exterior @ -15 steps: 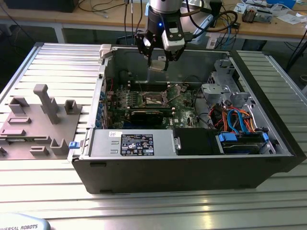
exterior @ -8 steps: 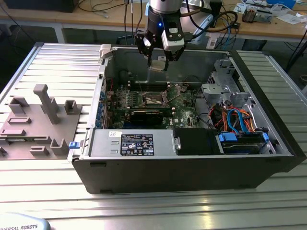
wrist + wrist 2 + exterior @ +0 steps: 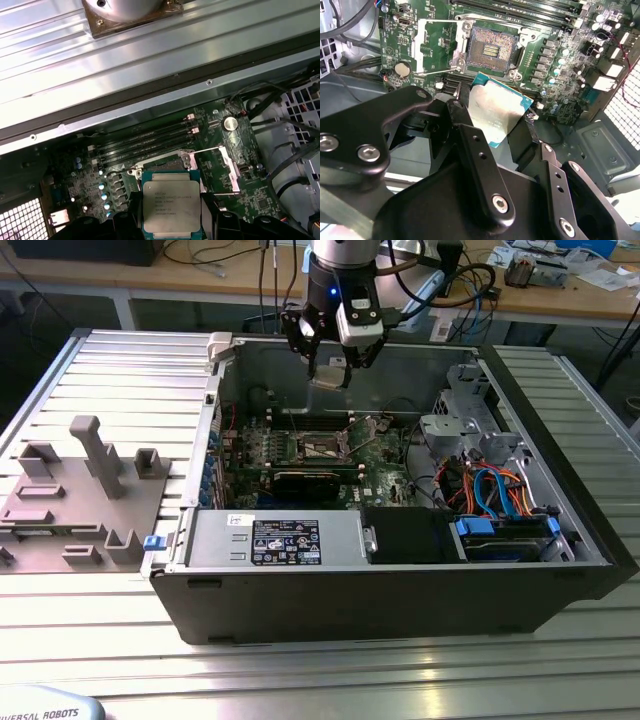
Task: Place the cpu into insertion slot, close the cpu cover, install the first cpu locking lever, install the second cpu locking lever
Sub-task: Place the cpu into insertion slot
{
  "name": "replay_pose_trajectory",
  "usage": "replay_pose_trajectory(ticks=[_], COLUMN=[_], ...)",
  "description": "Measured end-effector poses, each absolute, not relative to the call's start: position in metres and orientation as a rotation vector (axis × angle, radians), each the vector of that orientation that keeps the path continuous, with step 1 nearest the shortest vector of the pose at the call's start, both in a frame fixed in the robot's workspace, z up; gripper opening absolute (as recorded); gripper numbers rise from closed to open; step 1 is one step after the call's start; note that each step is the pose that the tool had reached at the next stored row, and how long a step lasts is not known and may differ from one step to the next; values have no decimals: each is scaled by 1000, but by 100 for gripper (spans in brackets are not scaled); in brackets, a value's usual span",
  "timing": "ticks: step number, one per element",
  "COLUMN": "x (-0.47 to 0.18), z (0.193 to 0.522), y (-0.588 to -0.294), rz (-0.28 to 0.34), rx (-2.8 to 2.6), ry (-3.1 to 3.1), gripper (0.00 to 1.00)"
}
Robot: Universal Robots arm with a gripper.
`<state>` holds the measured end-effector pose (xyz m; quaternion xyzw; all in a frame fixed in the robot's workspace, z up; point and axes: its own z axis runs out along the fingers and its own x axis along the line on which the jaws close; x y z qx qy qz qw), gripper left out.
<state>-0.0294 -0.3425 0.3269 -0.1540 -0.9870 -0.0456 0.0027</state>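
Note:
My gripper [image 3: 328, 375] hangs above the open computer case, shut on the cpu [image 3: 329, 379]. In both wrist views the cpu [image 3: 497, 112] [image 3: 171, 207] is a flat silver-topped square with a green edge, clamped between the black fingers [image 3: 465, 117]. It is in the air, clear of the board. The insertion slot [image 3: 491, 50] [image 3: 320, 447] lies bare on the green board below, its contact field exposed. In the first wrist view the cpu partly hides the insertion slot [image 3: 165, 162]. The cpu cover [image 3: 436, 47] [image 3: 221, 170] stands swung open to one side of the slot.
Long memory slots [image 3: 145, 142] run along one side of the socket. A black card [image 3: 315, 480] sits in front of it. A grey power supply [image 3: 275, 540] and a drive cage with blue and orange cables [image 3: 495, 490] fill the case front and the exterior view's right. Grey fixtures [image 3: 95, 455] stand outside.

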Motion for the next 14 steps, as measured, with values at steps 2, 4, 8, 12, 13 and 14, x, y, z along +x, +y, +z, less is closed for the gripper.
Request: replay_pose_trajectory(ticks=[2, 4, 8, 12, 13, 14], x=[-29, -29, -29, -29, -29, -29], z=[327, 327, 327, 327, 326, 326], y=[-342, -342, -342, -342, -342, -342], rz=[-143, -143, -143, -143, -143, -143], rx=[-487, -490, -501, -509, -512, -514], ry=[-3095, -3095, -3093, -3092, -3092, -3091], gripper=[55, 55, 55, 55, 55, 55])
